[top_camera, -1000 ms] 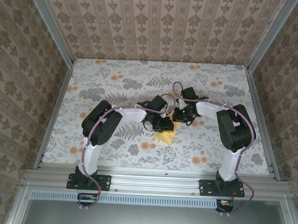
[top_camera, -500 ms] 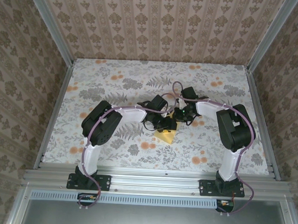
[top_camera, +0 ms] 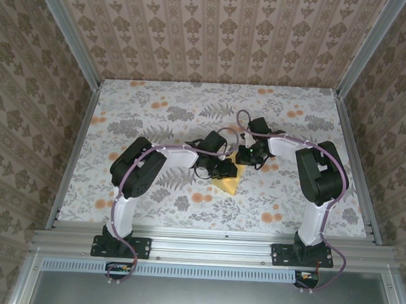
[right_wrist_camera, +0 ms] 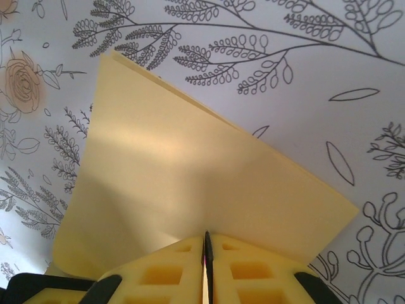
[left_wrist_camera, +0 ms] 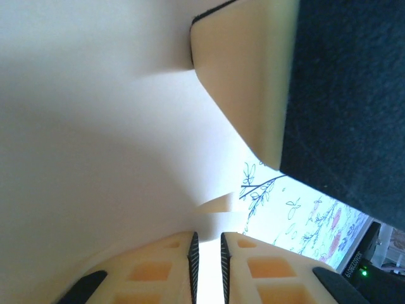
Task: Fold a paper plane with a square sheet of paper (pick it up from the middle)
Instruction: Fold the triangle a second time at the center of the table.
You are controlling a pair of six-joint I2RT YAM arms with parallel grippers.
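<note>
There are two robot arms, the left arm [top_camera: 137,167] and the right arm [top_camera: 319,173]. Each arm carries one end effector, so there are two: the left end effector [top_camera: 224,169] and the right end effector [top_camera: 248,156]. There is one folded yellow paper [top_camera: 228,186]. There is one flower-printed surface [top_camera: 157,115], and three wallpapered walls [top_camera: 216,30] stand around it.

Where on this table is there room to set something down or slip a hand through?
Open cloth: the far strip under the back wall; the left side between left arm and left rail; the near strip between yellow paper and front rail. Crowded: the centre, where left hand and right hand meet at that paper.
</note>
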